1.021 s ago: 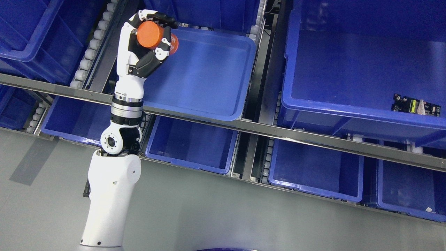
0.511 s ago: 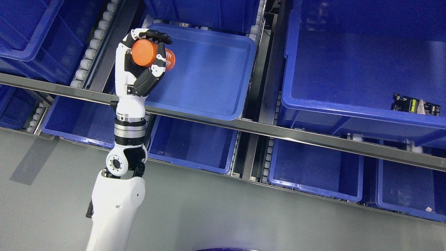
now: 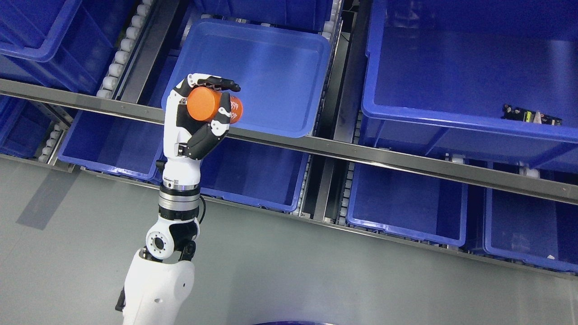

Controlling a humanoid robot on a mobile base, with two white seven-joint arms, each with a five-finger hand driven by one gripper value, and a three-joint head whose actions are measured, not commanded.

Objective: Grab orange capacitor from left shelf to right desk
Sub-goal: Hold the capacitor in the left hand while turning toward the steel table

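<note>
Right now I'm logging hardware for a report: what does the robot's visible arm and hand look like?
The left arm has a smooth white shell, a round grey joint and banded silver-black wrist rings. The left hand is white-backed with black finger segments and palm.

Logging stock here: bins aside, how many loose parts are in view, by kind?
Orange capacitor, held in left hand: 1
Circuit board, in upper right bin: 1
Small white scrap, in lower right bin: 1
Total: 3
</note>
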